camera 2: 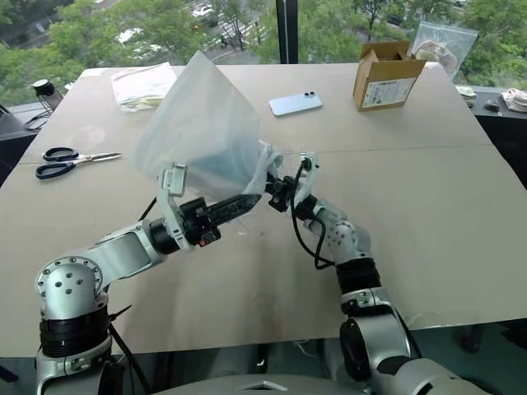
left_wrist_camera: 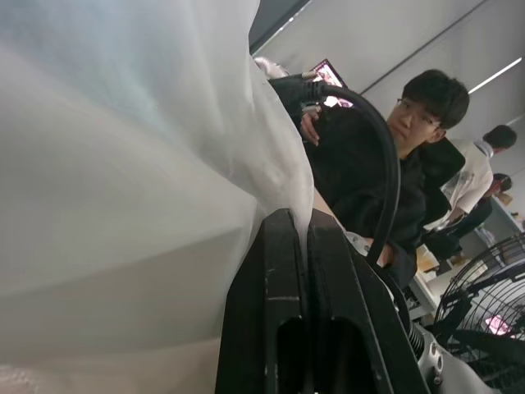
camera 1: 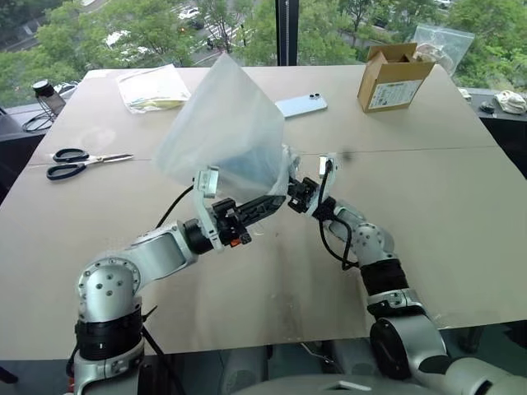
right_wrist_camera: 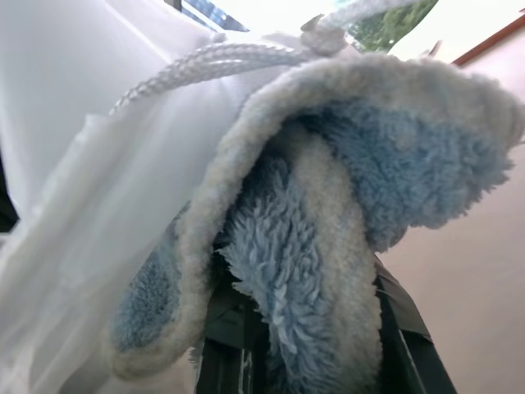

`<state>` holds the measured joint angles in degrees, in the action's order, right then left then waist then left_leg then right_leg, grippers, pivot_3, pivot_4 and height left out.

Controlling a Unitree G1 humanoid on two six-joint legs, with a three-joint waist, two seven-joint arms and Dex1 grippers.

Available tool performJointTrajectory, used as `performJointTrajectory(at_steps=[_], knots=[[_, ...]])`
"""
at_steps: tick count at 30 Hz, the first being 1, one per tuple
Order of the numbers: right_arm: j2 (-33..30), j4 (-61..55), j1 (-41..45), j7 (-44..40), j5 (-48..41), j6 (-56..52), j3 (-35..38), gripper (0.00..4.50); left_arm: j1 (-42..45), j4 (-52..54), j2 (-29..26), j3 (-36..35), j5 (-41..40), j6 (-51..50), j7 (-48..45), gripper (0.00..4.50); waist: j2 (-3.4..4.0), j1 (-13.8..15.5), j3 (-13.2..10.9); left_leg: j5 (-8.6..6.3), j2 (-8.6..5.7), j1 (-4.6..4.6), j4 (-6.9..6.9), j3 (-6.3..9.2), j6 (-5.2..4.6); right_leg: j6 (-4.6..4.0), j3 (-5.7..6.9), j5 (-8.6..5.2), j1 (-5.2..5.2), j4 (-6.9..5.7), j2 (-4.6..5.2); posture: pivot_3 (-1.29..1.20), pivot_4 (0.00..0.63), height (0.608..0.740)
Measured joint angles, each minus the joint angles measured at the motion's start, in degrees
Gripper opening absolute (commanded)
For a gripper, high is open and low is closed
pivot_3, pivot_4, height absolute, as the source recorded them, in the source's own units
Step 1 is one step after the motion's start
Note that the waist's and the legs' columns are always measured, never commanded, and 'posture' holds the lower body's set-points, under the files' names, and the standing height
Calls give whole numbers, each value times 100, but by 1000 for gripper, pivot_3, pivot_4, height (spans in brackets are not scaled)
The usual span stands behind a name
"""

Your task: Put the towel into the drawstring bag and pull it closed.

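The place reads as an office or lab workroom on an upper floor. A wide tan tabletop (camera 1: 428, 206) stands against tall windows (camera 1: 148, 33) that look down on treetops and parked cars. Scissors (camera 1: 78, 163), a phone (camera 1: 301, 104) and a small cardboard box (camera 1: 394, 77) lie on it. The left wrist view shows a seated person (left_wrist_camera: 385, 164), strip ceiling lights, a lit screen (left_wrist_camera: 332, 78) and a floor fan (left_wrist_camera: 484, 304).

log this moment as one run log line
left gripper: shut on drawstring bag, held up over table | right gripper: shut on towel at bag mouth | towel part in | cord not pulled
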<state>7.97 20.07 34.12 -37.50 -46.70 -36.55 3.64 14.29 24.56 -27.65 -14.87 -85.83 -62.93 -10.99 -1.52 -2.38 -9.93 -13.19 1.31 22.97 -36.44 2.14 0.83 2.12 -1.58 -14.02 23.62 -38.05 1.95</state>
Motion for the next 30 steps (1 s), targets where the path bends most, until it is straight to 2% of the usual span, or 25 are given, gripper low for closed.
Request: performJointTrajectory(at_steps=[3, 5, 7, 9, 14, 18, 21, 23, 27, 30], knots=[[-3, -121, -1, -4, 339, 14, -513, 49, 191, 2, 41, 186, -194, 167, 284, 0, 0, 4, 0, 0, 0, 1, 0, 0, 0, 0, 1, 0, 1, 0, 0, 0, 150, 740], [-20, -246, 9, 41, 1187, 481, -1272, 49, 456, 4, 71, 308, -410, 272, 529, 0, -1, 1, 0, 0, -1, 1, -1, -1, 0, 1, 0, 0, 1, 2, 0, 0, 150, 740], [-218, -367, 53, 78, 1822, 987, -1446, 49, 483, 79, -79, 342, -607, 259, 666, 0, -2, 16, 1, 0, -4, 2, -1, -2, 0, 2, -1, 0, 0, 4, 4, 0, 150, 740], [-246, -382, 47, 106, 2029, 1104, -1449, 49, 472, 76, -101, 362, -655, 274, 723, 0, -4, 24, 2, 0, -4, 3, -2, -2, 1, 2, 0, 0, 0, 5, 4, 0, 150, 740], [-249, -1351, -700, 312, 1349, 234, -1082, 49, 277, 116, -245, 602, -430, 348, 579, 0, -1, 45, 0, 0, -3, 7, 1, 4, 1, 0, 4, -1, 2, 7, 4, 0, 150, 740], [-771, -2843, -1397, 793, -85, -1061, -74, 49, 65, 151, -319, 923, -66, 348, 292, 0, 0, 103, 0, 0, -7, 10, -2, 2, 0, 1, 5, -1, 1, 9, 9, 0, 150, 740], [-737, -3376, -1419, 1231, -835, -1567, 213, 49, 136, 136, -279, 1092, -4, 355, 143, 0, 0, 27, 0, 0, 4, -4, 1, 1, 0, -1, -3, -3, 0, 5, -12, 0, 150, 740], [-632, -3321, -1274, 1441, -949, -1662, 225, 49, 174, 117, -283, 1102, 47, 361, 68, 0, 4, -23, -3, 0, 12, -9, 2, -2, -1, -2, -9, -2, 1, 3, -25, 0, 150, 740], [-121, -2043, -435, 1504, -497, -1322, -14, 49, 211, 99, -327, 1082, 193, 439, -33, 0, 6, -48, -4, 1, 16, -15, 2, -1, -1, -5, -12, 1, 1, -1, -35, 0, 150, 740], [28, -1197, -283, 1281, -409, -1059, -73, 49, 228, 132, -355, 1091, 522, 528, -54, 0, 6, 39, -4, 1, 9, -1, 0, -3, -1, -5, -6, 1, -1, 6, -20, 0, 150, 740]])
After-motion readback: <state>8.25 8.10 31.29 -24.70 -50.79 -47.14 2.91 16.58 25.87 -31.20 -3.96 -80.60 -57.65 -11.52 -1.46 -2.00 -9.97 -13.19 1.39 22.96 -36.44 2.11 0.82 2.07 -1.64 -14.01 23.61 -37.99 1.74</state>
